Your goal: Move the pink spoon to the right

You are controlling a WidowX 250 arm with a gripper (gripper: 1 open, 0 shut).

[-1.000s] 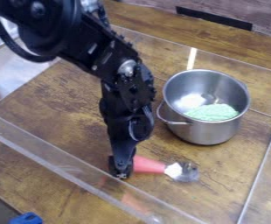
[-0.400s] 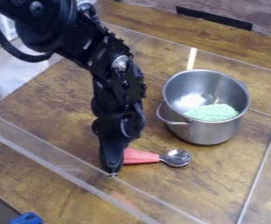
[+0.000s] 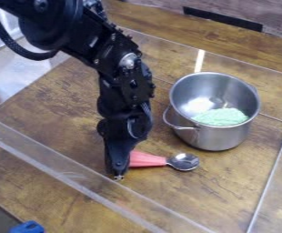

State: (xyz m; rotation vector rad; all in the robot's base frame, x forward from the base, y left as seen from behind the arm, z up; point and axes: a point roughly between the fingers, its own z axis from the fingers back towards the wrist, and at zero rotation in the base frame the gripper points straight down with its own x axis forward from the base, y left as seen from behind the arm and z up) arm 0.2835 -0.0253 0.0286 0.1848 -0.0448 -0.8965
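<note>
Hidden: the gripper covers the handle end of the pink spoon.
Fingers: narrow, apparently pinching that handle.
Writing: none readable.
Steel pot: green contents, unclear.

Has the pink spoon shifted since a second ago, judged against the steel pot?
Yes. The pink spoon now lies flatter, its bowl slightly higher in the picture and nearer the steel pot, with the handle at the gripper.

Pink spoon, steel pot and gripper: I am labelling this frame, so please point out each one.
pink spoon [image 3: 166, 163]: camera view, where the pink handle meets the metal bowl.
steel pot [image 3: 212, 135]: camera view, on its front outer wall.
gripper [image 3: 119, 170]: camera view, at the fingertips by the spoon's handle end.
</note>
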